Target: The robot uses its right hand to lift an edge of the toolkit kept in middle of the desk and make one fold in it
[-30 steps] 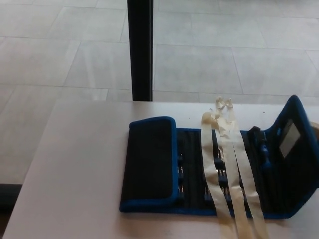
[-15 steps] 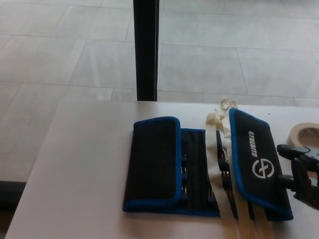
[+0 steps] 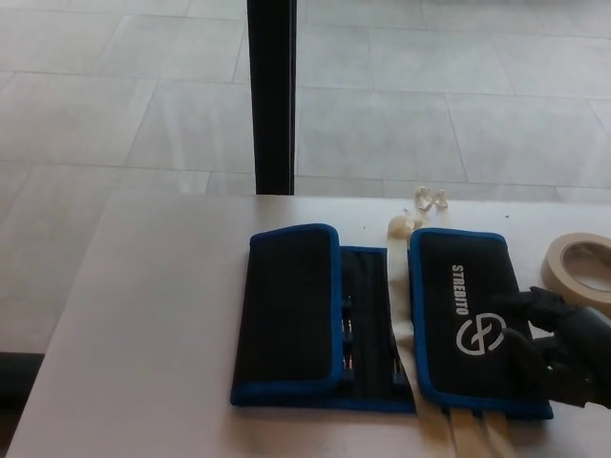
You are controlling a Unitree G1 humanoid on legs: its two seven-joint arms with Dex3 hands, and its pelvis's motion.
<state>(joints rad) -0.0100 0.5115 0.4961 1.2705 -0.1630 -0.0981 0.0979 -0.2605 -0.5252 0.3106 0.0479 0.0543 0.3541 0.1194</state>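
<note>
- Since the earlier frames the right flap (image 3: 474, 320) has come all the way over — from upright, to tilted, to lying flat on the toolkit (image 3: 382, 324), logo side up.
- Now the toolkit sits at the middle of the desk (image 3: 153, 324), toward the 6 o'clock edge, with blue-trimmed flaps folded in from both sides; the left flap (image 3: 286, 310) lies at 9 o'clock of the open strip between them.
- That strip shows rows of dark tools in their loops; the flaps nearly meet over it but do not touch.
- White writing on the right flap reads roughly "STREBITO", running from 12 toward 6 o'clock, with a round emblem below it. I cannot be sure of every letter.
- Pale straps (image 3: 401, 320) run under the right flap and come out at 12 and 6 o'clock, likely ties for closing the kit.
- At 3 o'clock the right hand (image 3: 563, 348) rests on the flap's outer edge, probably pressing the fold down; whether its fingers are clamped on the fabric or loose cannot be told.
- No left hand shows.
- A tape roll (image 3: 582, 269) lies flat just beyond the hand at 2 o'clock, apart from the kit.
- Judged from this, the one fold looks made — only letting go remains.
</note>
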